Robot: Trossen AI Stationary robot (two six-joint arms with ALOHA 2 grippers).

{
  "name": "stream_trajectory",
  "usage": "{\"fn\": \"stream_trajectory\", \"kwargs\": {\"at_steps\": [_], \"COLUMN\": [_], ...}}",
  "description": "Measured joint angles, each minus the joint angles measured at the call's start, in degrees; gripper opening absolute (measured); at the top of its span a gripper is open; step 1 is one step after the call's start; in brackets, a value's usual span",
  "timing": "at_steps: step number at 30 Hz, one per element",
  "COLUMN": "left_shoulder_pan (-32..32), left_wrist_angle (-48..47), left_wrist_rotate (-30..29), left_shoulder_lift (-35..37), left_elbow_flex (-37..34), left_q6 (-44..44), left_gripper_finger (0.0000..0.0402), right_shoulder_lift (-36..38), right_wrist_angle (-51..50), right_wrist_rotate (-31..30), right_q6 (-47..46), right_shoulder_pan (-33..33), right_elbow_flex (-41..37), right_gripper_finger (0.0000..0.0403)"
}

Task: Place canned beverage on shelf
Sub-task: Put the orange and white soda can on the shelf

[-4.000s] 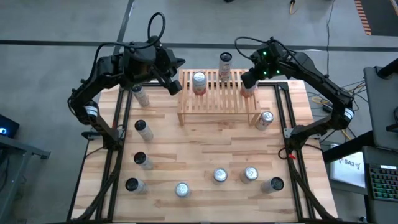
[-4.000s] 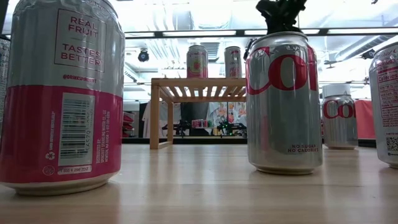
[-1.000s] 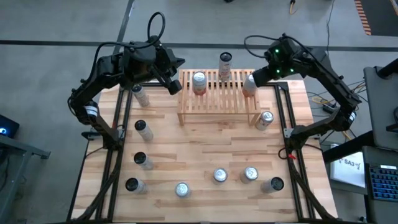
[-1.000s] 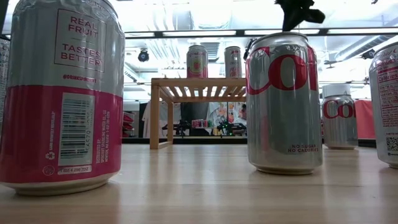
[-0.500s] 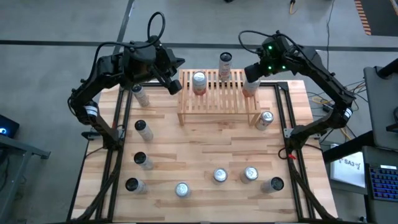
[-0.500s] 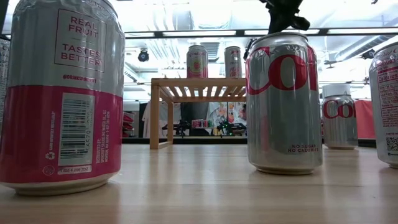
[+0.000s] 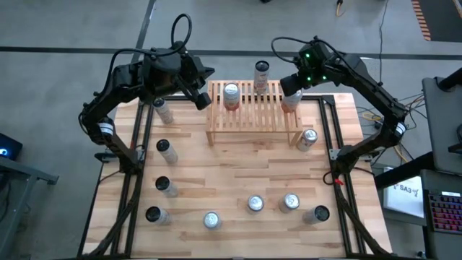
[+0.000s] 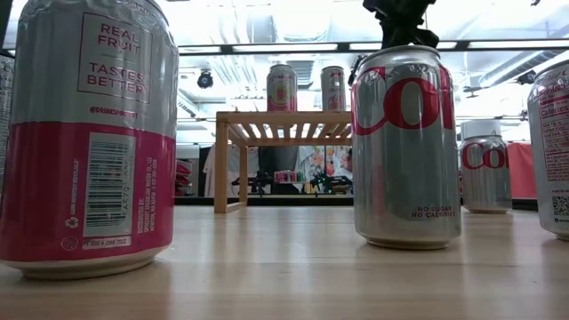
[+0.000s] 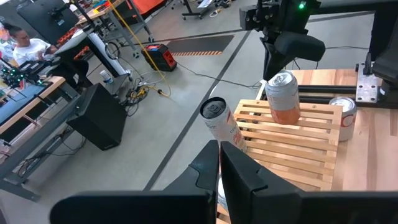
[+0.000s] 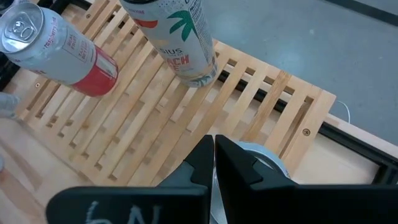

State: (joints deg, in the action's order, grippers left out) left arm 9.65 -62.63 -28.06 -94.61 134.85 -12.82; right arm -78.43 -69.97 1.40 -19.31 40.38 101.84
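The canned beverage (image 7: 289, 101) stands on the shelf (image 7: 253, 124) at its right end; your right gripper (image 7: 292, 84) hovers above it pinched shut and empty, while your shut left gripper (image 7: 204, 99) waits off the shelf's left end.

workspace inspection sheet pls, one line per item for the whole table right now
surface: light wooden tabletop, bare at centre
job's things: low slatted natural-wood shelf holds three upright cans, including a pink-and-silver can and a slim white can
clutter: silver cans stand around the table's left, front and right, one at the front edge
grippers: left gripper shut beside the shelf's left end; right gripper shut above its right end
cables: black loop over the left arm
surroundings: grey floor, desks, a seated person
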Motion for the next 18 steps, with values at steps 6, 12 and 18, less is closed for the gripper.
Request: {"fn": "stream_trajectory", "kwargs": {"at_steps": [6, 12, 18], "left_shoulder_pan": [0.0, 0.0, 0.0], "left_wrist_angle": [0.0, -0.02, -0.01], "left_wrist_rotate": [-0.01, -0.02, -0.02], "left_shoulder_lift": [0.0, 0.0, 0.0], "left_elbow_flex": [0.0, 0.0, 0.0], "left_q6": [0.0, 0.0, 0.0], "left_gripper_finger": [0.0, 0.0, 0.0], "right_shoulder_lift": [0.0, -0.12, -0.28], "right_wrist_angle": [0.08, 2.89, 3.24], "right_wrist_rotate": [-0.01, -0.05, -0.08], "right_q6": [0.68, 2.59, 3.81], "right_shoulder_pan": [0.0, 0.0, 0.0], "right_elbow_flex": [-0.53, -2.08, -2.31], "right_gripper_finger": [0.0009, 0.0009, 0.0009]}}
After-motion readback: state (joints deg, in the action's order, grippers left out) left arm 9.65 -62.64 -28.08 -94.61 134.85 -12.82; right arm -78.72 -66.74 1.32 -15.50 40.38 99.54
